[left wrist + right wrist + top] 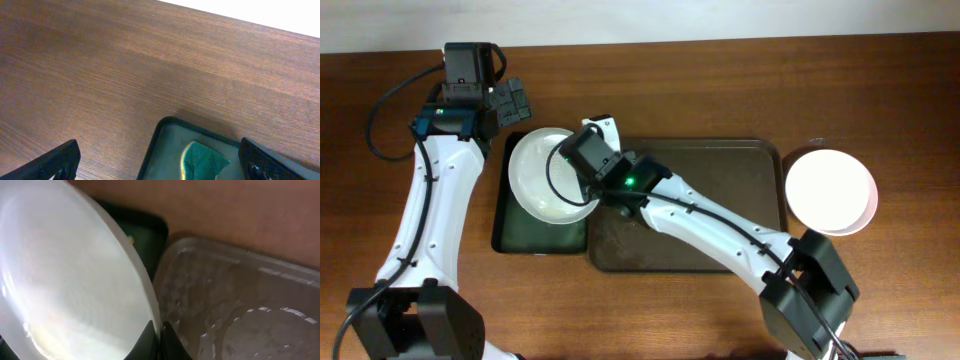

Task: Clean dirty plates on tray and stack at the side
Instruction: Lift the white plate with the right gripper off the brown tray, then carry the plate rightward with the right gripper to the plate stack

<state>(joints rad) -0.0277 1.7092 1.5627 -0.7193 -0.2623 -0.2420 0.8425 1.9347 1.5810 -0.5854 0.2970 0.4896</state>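
Currently the right gripper [159,341] pinches a white plate [542,178] by its rim over the black tray [508,238], just beside the brown tray [720,160]. Left gripper [512,103] stands open nearby. Held only at the edge, the plate could slip.

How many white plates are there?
2. One plate is gripped by the right pincer above the black tray; another plate lies on the table right of the brown tray, possibly with more stacked beneath it.
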